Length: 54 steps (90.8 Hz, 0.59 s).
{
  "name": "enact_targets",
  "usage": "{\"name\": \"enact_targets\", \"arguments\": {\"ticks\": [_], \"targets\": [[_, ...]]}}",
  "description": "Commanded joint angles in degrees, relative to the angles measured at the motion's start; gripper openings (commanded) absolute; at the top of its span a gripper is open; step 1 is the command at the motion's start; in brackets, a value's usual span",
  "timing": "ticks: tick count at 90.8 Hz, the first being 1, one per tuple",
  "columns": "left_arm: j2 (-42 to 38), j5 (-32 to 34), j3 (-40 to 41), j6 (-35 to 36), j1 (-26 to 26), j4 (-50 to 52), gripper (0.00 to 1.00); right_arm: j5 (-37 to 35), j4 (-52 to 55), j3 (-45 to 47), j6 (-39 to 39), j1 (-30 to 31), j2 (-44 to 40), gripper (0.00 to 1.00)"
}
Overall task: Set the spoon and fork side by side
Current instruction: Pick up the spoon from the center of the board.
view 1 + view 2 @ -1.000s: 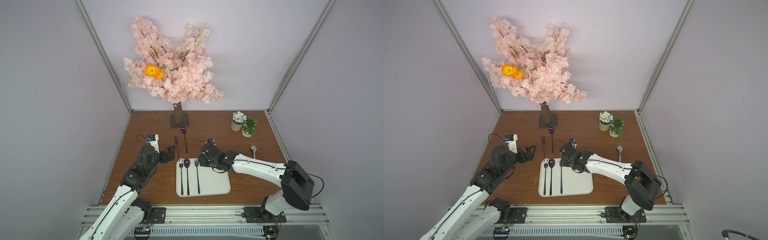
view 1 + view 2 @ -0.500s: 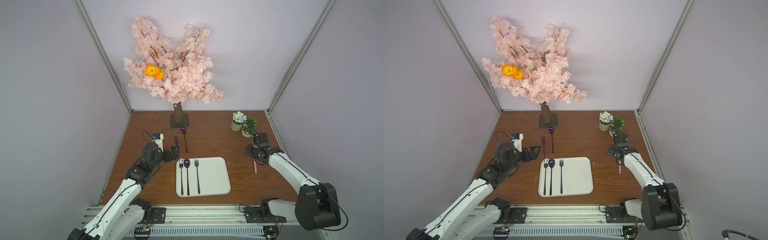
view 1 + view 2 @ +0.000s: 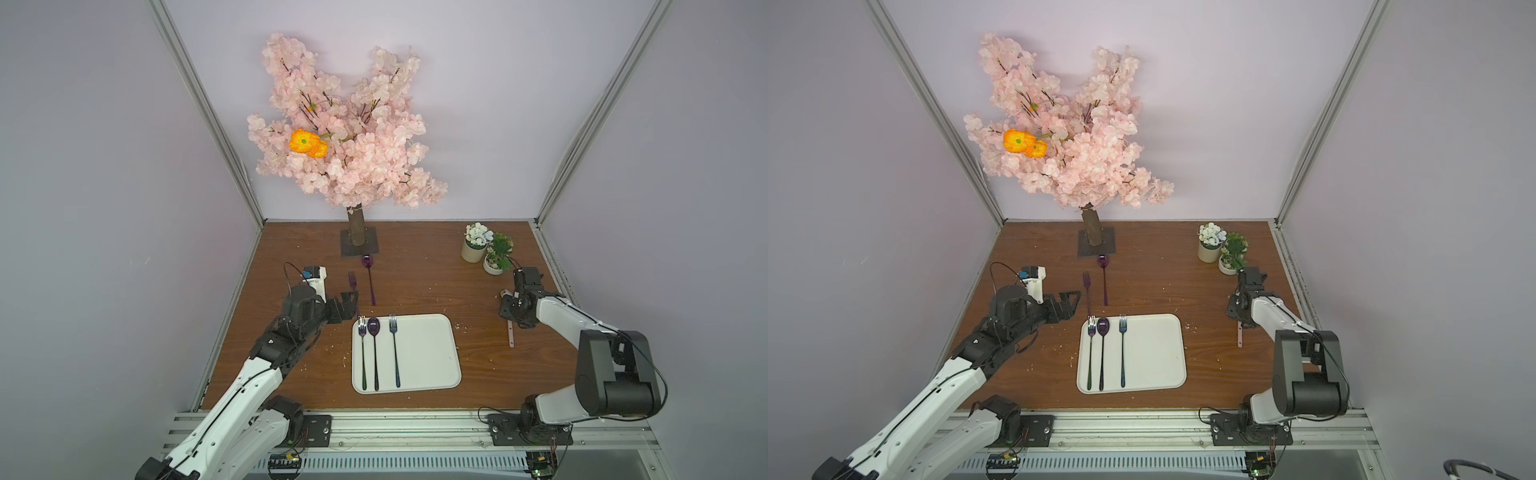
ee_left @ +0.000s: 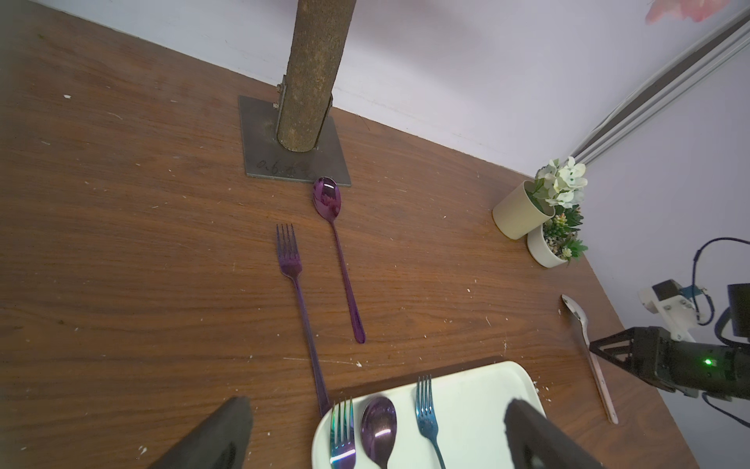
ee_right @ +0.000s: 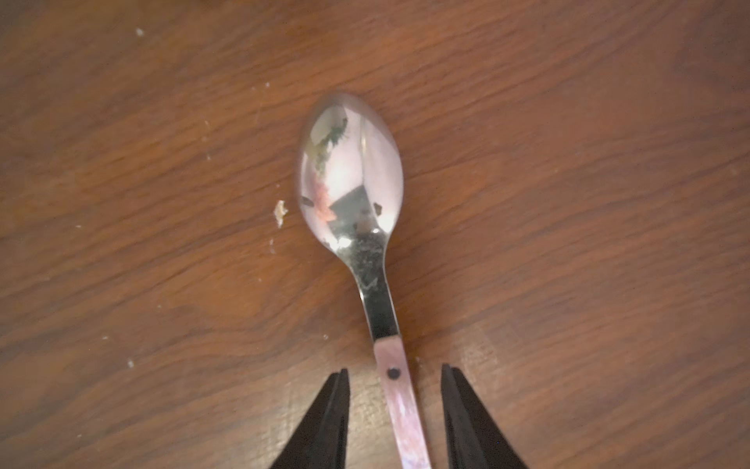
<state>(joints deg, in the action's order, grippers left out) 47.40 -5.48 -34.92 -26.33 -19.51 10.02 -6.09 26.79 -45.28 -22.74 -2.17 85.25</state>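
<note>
A silver spoon (image 5: 351, 170) with a pink handle (image 3: 511, 334) lies on the wooden table at the right. My right gripper (image 5: 393, 371) is down over it, open, one finger on each side of the handle with a small gap on both. A white tray (image 3: 428, 353) holds an iridescent fork (image 3: 362, 332), a purple spoon (image 3: 374, 328) and a blue fork (image 3: 393, 328), parallel along its left side. My left gripper (image 3: 349, 301) is wide open and empty at the tray's far left corner.
Beyond the tray a purple fork (image 4: 298, 292) and a purple spoon (image 4: 339, 251) lie side by side on the table. The blossom tree's trunk and base plate (image 3: 359, 243) stand at the back. Two small flower pots (image 3: 484, 251) stand just behind my right gripper.
My right arm has swung from the tray's far edge to the table's right side and come down over the silver spoon, its jaws narrowing. The left arm has shifted only slightly.
</note>
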Motion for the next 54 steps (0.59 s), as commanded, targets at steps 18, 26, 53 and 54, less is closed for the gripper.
{"name": "enact_targets", "arguments": {"ticks": [18, 26, 53, 54], "targets": [[-0.68, 1.41, -0.18, -1.16, 0.17, -0.59, 1.00, -2.09, -3.63, -2.78, 3.83, -0.42, 5.31, 0.36], [-0.43, 0.94, -0.04, -1.52, 0.17, -0.87, 1.00, -2.54, -3.96, -3.00, 3.80, -0.61, 6.07, 0.34], [-0.37, -2.27, 1.16, -2.64, 0.17, -3.24, 1.00, -0.18, -5.16, -2.10, 4.02, -0.64, 6.56, 0.06], [-0.38, -2.44, 1.25, -2.66, 0.17, -3.34, 1.00, -0.08, -5.12, -2.01, 4.02, -0.64, 6.31, 0.05]]}}
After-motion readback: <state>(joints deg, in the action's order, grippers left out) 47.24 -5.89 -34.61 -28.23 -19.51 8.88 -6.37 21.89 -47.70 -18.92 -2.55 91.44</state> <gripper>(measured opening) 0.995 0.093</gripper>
